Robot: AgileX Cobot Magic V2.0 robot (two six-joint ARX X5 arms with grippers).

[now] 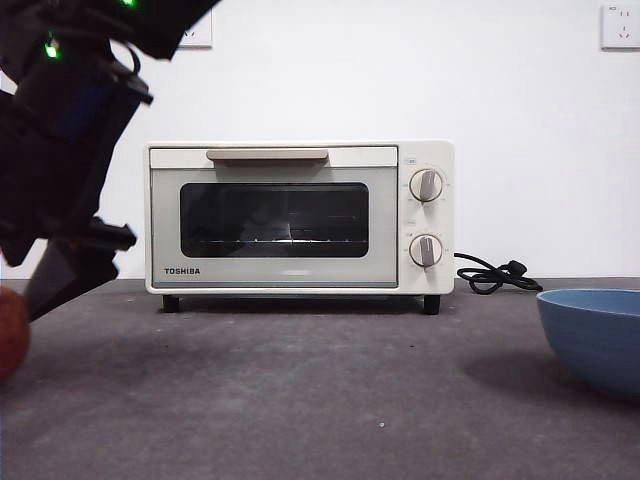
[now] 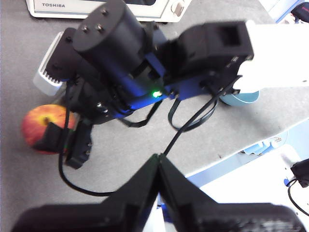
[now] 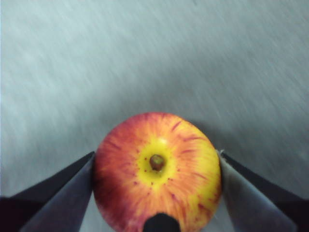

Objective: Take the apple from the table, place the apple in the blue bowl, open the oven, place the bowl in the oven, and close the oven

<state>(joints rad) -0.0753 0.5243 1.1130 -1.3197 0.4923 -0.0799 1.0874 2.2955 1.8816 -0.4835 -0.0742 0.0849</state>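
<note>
The red and yellow apple point(image 3: 157, 176) sits between the two jaws of my right gripper point(image 3: 157, 155), which press on both its sides; the table behind is blurred while the apple is sharp. In the front view the apple point(image 1: 10, 332) shows at the far left edge, low over the table point(image 1: 300, 400), under the dark right arm. The blue bowl point(image 1: 595, 335) stands at the far right, and part of the bowl point(image 2: 241, 98) shows under the white arm. The cream TOSHIBA oven point(image 1: 300, 215) stands at the back, door closed. My left gripper point(image 2: 158, 162) is shut and empty, high above the right arm.
The oven's black cord point(image 1: 495, 275) lies coiled on the table between the oven and the bowl. A white wall with sockets stands behind. The table is clear between the apple and the bowl.
</note>
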